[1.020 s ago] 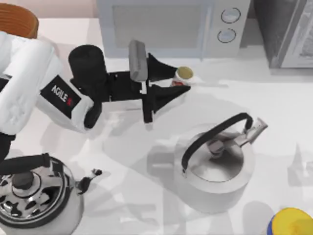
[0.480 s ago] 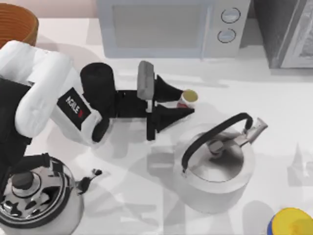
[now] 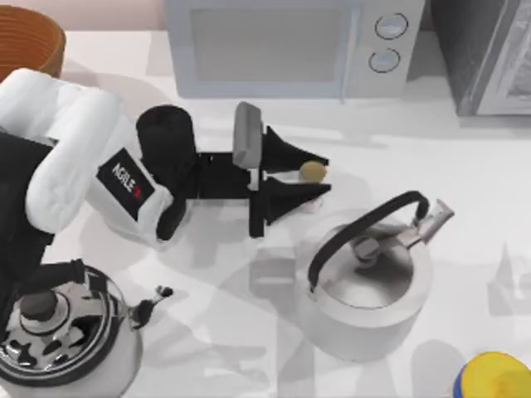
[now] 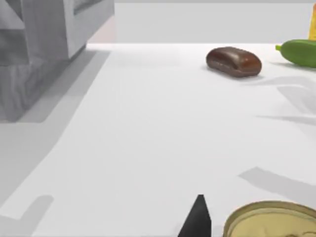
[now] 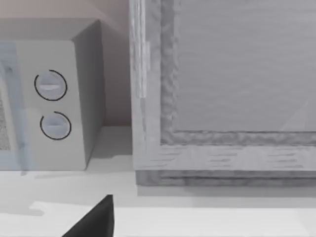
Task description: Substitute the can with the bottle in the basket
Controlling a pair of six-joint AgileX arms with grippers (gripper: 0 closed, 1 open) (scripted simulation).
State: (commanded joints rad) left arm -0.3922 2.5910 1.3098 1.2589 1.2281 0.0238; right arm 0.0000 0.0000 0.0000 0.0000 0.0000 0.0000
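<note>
Top view: the can (image 3: 312,172) is between the fingers of the left gripper (image 3: 319,177); a kettle (image 3: 369,286) stands just beside it, the basket (image 3: 33,37) well behind.

Left wrist view: the can (image 4: 271,220) is seen beside one fingertip (image 4: 197,219); a brown loaf (image 4: 233,61) lies far ahead.

Right wrist view: a microwave (image 5: 49,103) is faced.

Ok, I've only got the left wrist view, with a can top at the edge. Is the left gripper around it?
Observer: Yes. In the top view the left gripper straddles the can, with a finger on each side.
Operator: Where's the basket?
Observer: The basket sits at the top view's upper left corner, behind the left arm.
Operator: Anything close by?
Observer: A grey kettle stands nearby, toward the table's front, apart from the gripper.
</note>
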